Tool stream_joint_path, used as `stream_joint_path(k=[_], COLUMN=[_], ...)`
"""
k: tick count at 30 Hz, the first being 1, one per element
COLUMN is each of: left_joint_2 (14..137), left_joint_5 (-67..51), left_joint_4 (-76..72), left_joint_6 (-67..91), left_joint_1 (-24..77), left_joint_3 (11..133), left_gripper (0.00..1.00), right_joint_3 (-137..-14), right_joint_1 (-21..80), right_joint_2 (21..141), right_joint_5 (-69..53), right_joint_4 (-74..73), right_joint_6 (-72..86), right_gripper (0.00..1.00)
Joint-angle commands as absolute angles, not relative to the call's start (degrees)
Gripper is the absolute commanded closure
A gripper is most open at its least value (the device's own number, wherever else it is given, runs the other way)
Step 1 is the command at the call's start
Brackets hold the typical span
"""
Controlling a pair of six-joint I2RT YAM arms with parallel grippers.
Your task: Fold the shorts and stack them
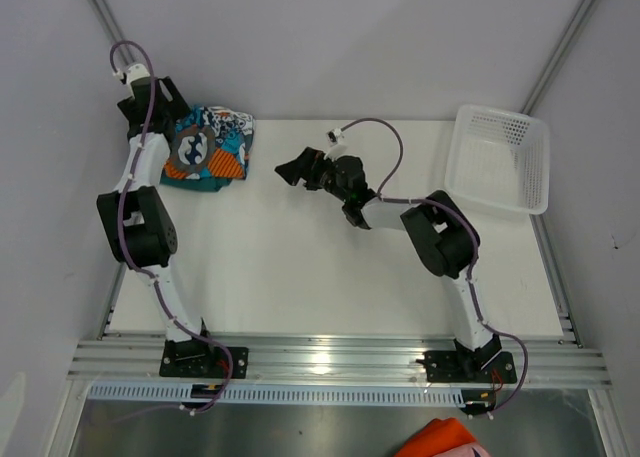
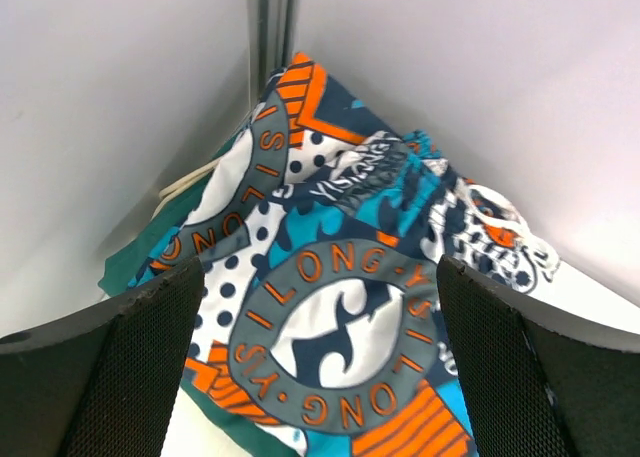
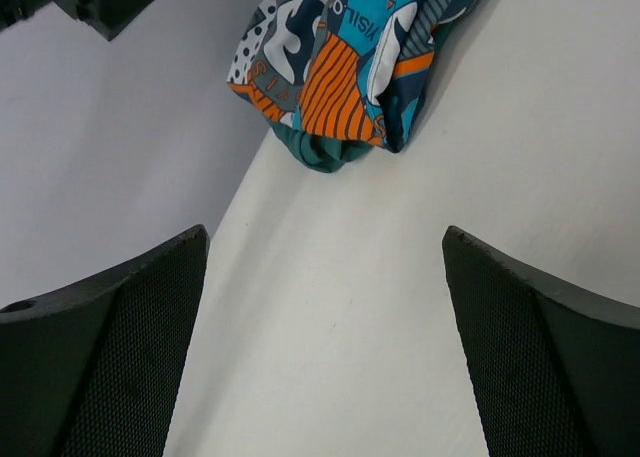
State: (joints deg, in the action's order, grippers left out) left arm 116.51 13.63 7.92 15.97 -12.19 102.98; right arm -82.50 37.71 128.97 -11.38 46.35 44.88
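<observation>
Black jaws gape wide and empty on left gripper [image 2: 320,277], above printed shorts [image 2: 345,227], and right gripper [image 3: 325,239].

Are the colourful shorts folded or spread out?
Folded: the printed shorts lie in a small compact bundle on top of the teal shorts.

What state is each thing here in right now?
Printed shorts: folded, lying on the teal pair.
Teal shorts: underneath, mostly hidden.
Left fingers: open, holding nothing, above the stack.
Right fingers: open, empty, over bare table.
Basket: upright, empty.
</observation>
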Motion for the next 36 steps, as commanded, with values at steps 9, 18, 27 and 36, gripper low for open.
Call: stream_joint_path(k=[9,18,27,36], left_joint_2=[97.6,73.5,52.4,31.2], left_joint_5=[8.7,4.8,16.4,12.9], left_joint_4=[10.9,1.4,-8.0,-14.0], left_joint_6=[22.7,28.2,30.7,28.5], left_joint_1=[-6.1,-2.0,17.1,20.6], left_joint_3=[89.6,59.9,29.2,11.7], left_gripper=[0.01,0.01,0.01,0.01], right_joint_3=[-65.2,-52.8,-37.5,-19.5], right_joint_1=[35.6,33.6,32.6,32.4], right_joint_2=[100.7,76.8,51.2,32.2], right_joint_5=[-10.9,-2.0,8.5,18.8], right_joint_4=[28.8,14.1,5.5,2.5], right_joint_6=[23.7,16.3,14.1,18.1], right_gripper=[0.0,0.01,0.0,0.01])
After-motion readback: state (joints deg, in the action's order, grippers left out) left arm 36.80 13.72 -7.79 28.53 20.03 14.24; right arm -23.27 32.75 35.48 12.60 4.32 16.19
